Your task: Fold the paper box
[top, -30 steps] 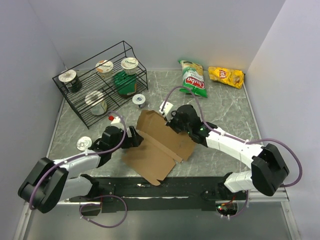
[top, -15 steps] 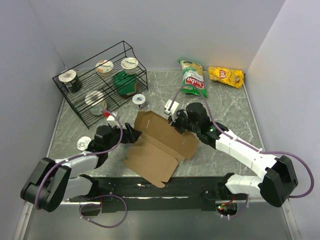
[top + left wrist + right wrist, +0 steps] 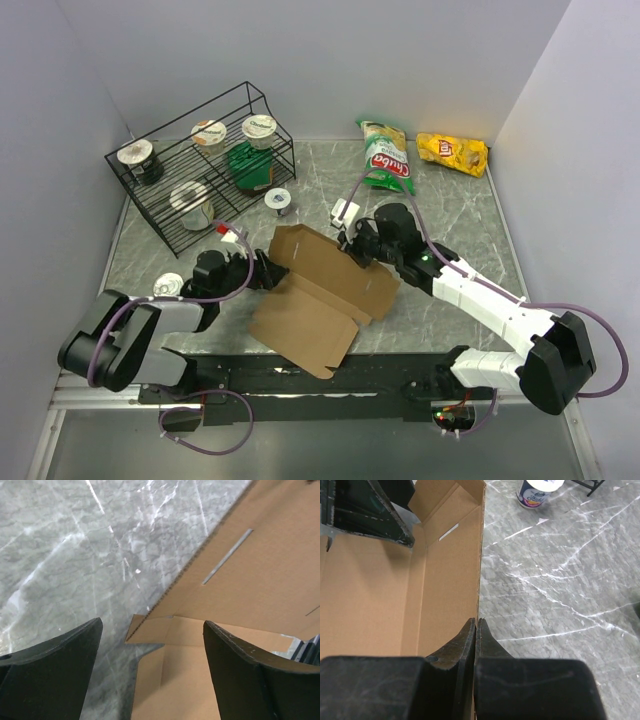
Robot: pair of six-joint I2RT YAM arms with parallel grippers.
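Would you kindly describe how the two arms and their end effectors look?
The left arm and right arm have white shells between bulky black joints, with purple cables looping alongside. A green light glows on the right arm. The left end effector and right end effector each have two black wedge-shaped fingers.

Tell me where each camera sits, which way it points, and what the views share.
Top external: above and behind the arm bases, looking down on the table, both arms and the wire rack.
Left wrist: on the left arm, looking between its open left claw at the paper box edge and the table.
Right wrist: on the right arm, looking along the right claw, shut on the paper box wall.
Shared: all three show the paper box.
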